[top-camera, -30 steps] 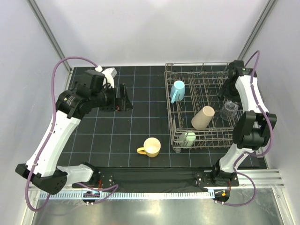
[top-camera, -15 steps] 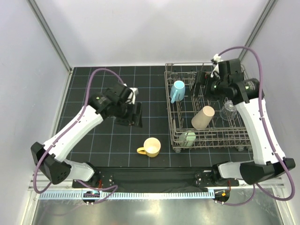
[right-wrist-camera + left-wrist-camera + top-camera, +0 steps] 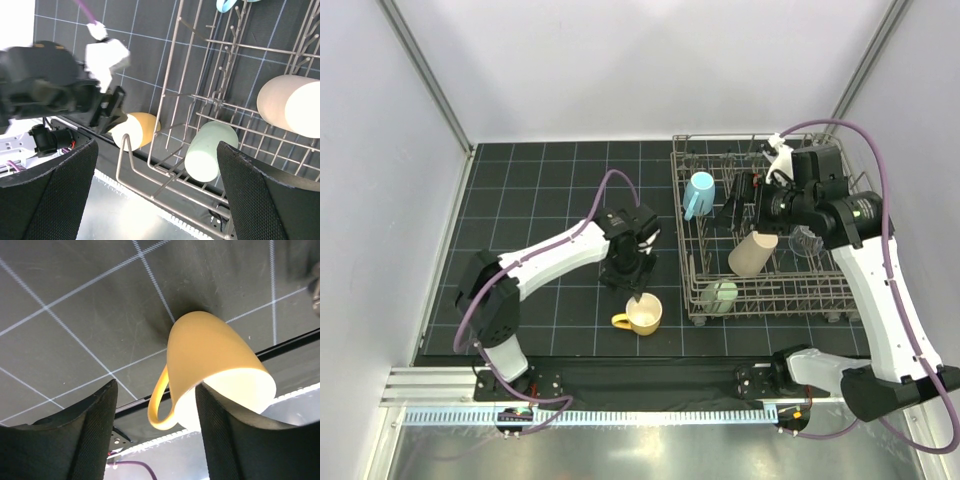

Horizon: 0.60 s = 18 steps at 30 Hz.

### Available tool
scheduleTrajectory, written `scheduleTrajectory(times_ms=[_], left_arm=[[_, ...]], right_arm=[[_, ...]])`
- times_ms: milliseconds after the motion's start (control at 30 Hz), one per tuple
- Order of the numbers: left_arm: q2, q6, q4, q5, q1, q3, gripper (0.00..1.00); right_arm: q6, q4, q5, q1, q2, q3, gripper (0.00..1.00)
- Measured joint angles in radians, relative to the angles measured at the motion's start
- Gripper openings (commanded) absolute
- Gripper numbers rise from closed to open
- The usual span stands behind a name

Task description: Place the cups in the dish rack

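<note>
On the black gridded mat [image 3: 540,200] I count five cups and one dish rack [image 3: 676,215]. Four cups sit inside the rack: a light blue cup [image 3: 700,188] at the far left, a tan tumbler [image 3: 752,250] lying on its side in the middle, a pale green cup [image 3: 722,295] tipped among the wires at the near left corner, and a clear glass [image 3: 808,238] toward the right side. The fifth, a yellow mug [image 3: 645,314], stands outside on the mat, just left of the rack's near left corner, with its handle pointing left.

My left gripper [image 3: 636,290] hangs right over the mug. In the wrist view its fingers [image 3: 75,440] are spread apart with the mug showing between them, and I cannot tell whether either pad touches it. My right gripper [image 3: 741,200] hovers above the rack's upright tines, between the blue cup and the glass, with its fingers [image 3: 45,195] wide apart and nothing held.

The rack's raised left wall stands between the mug and the other cups. Purple cables [image 3: 820,123] loop off both arms.
</note>
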Motion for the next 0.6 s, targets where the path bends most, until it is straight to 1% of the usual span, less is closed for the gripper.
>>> scheduleTrajectory(times_ms=[33, 167, 200, 233, 400, 433, 467, 500, 600], left_arm=[[0.011, 0.002, 0.0, 0.0, -0.005, 0.001, 0.59], [0.053, 0.014, 0.002, 0.003, -0.025, 0.001, 0.57], [0.06, 0.016, 0.004, 0.006, -0.029, 0.001, 0.55], [0.063, 0.017, 0.006, 0.009, -0.031, -0.001, 0.5], [0.064, 0.019, 0.033, 0.042, -0.039, -0.026, 0.41], [0.064, 0.019, 0.04, 0.056, -0.039, -0.034, 0.35], [0.064, 0.015, 0.047, 0.067, -0.039, -0.04, 0.32], [0.064, 0.014, 0.056, 0.08, -0.039, -0.046, 0.24], [0.063, 0.008, 0.074, 0.109, -0.039, -0.062, 0.09]], right_arm=[[0.0, 0.0, -0.001, 0.0, -0.007, 0.0, 1.0], [0.0, -0.006, -0.001, 0.0, -0.033, -0.006, 1.0], [0.0, -0.008, 0.0, 0.0, -0.038, -0.006, 1.0], [0.0, -0.011, 0.0, 0.0, -0.041, -0.006, 1.0], [0.0, -0.016, 0.005, 0.0, -0.048, -0.01, 1.0], [0.001, -0.018, 0.008, 0.0, -0.05, -0.012, 1.0], [0.001, -0.019, 0.01, 0.0, -0.05, -0.014, 1.0], [0.001, -0.022, 0.011, 0.0, -0.051, -0.017, 1.0], [0.002, -0.028, 0.017, 0.0, -0.051, -0.019, 1.0]])
